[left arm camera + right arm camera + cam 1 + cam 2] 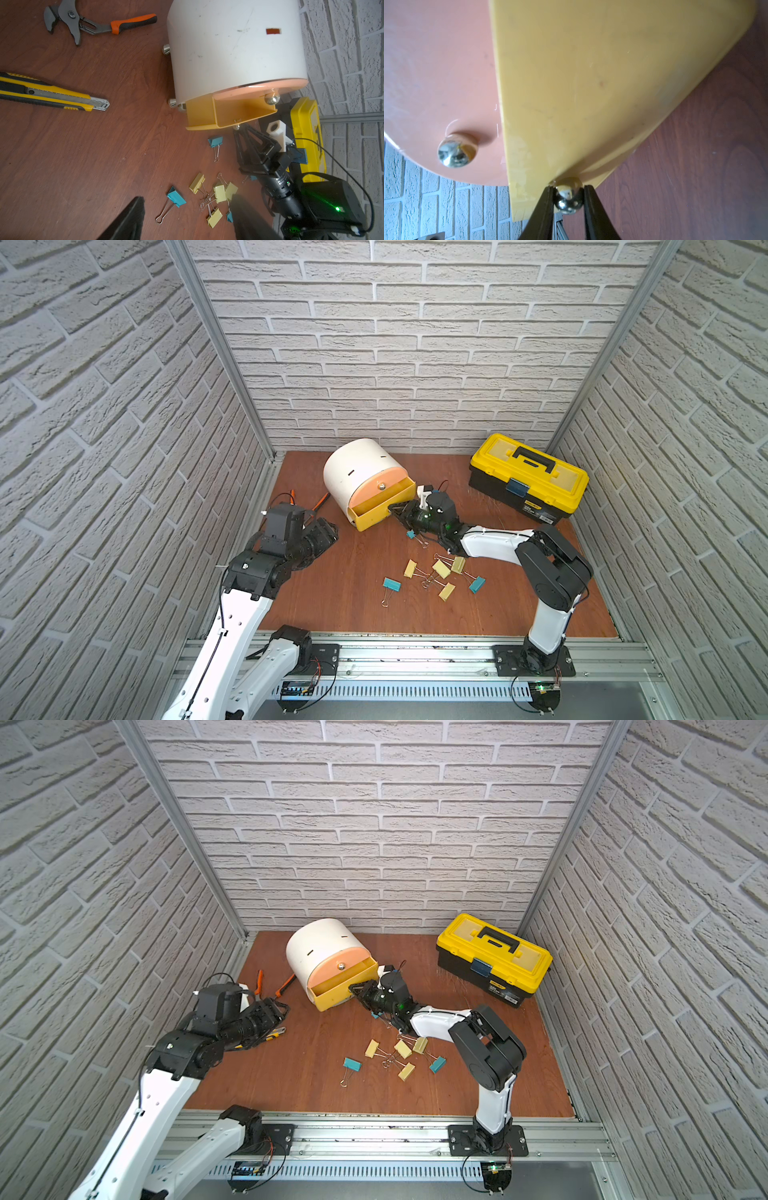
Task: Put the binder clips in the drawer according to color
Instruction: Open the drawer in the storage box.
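Pinching the silver knob (568, 200) of the partly open yellow drawer (384, 506), the right hand (568, 188) is seemingly pulling it out; the left hand (324, 537) is hovering spread. Next, the binder clips (441, 569) lying on the tabletop (332, 593) are needing pickup, yellow first.

The round cabinet (353, 466) is white. It has a peach drawer (361, 493) and a yellow drawer (378, 514) with a shiny silver knob (568, 197). There are teal clips (392, 584) and pale yellow clips (441, 569). The toolbox (530, 481) is yellow and black. The table (332, 605) is red-brown wood, and the walls (415, 344) are white brick.
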